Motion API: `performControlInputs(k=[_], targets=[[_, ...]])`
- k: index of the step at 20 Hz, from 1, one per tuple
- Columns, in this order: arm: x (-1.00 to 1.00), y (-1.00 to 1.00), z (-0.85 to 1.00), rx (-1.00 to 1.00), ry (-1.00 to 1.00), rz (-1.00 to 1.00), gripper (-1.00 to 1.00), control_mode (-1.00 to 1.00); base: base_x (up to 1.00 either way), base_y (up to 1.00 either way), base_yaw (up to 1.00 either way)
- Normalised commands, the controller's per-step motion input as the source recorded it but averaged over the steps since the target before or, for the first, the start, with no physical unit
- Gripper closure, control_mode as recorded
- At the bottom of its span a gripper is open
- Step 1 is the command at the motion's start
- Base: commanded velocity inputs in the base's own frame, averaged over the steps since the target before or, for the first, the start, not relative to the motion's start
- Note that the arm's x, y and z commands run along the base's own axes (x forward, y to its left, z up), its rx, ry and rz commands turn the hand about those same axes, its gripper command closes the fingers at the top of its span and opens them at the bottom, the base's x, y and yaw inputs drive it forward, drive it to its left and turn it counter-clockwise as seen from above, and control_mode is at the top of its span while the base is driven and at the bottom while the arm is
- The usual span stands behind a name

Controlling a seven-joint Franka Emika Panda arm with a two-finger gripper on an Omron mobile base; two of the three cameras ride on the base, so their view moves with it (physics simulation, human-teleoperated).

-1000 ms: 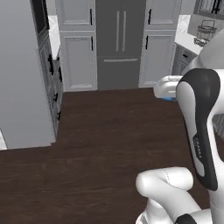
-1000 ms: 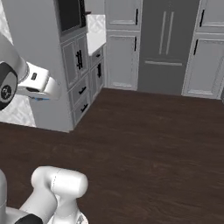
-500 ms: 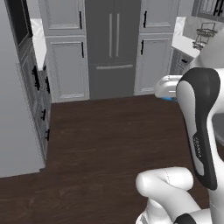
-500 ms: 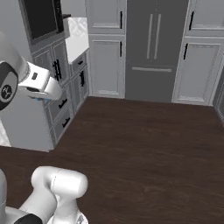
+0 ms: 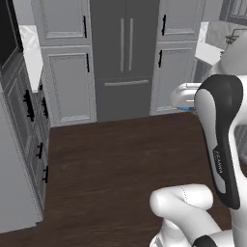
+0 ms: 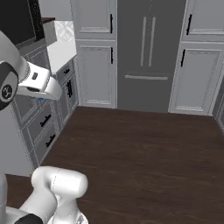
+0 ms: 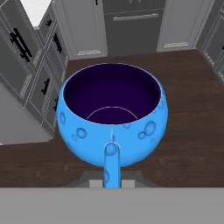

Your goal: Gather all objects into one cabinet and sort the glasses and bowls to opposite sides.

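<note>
Over the dark wood floor [image 7: 192,109], the jaws are clamped on a small blue mug [image 7: 113,119], which sits upright and facing up. For this carrying step, I think it should stay level while the base drives toward the shelf.

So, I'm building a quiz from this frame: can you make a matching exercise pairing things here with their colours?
Things:
1. mug in the end effector
2. floor
3. fridge
4. countertop

Colours:
A. dark brown wood
B. white
C. bright blue, dark inside
D. dark grey

Pairs: 1-C, 2-A, 3-D, 4-B
</note>
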Motion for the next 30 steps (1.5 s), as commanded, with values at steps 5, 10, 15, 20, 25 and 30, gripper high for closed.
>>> performControlInputs(k=[5, 10, 15, 20, 25, 30], targets=[[0.0, 0.0, 0.0, 0.0, 0.0, 0.0, 1.0, 1.0, 1.0, 0.12, 0.0], [0.0, 0.0, 0.0, 0.0, 0.0, 0.0, 1.0, 1.0, 1.0, 0.17, 0.0], [0.0, 0.0, 0.0, 0.0, 0.0, 0.0, 1.0, 1.0, 1.0, 0.18, 0.02], [0.0, 0.0, 0.0, 0.0, 0.0, 0.0, 1.0, 1.0, 1.0, 0.09, 0.2], [0.0, 0.0, 0.0, 0.0, 0.0, 0.0, 1.0, 1.0, 0.97, 0.0, 0.39], [0.0, 0.0, 0.0, 0.0, 0.0, 0.0, 1.0, 1.0, 0.57, 0.0, 0.54]])
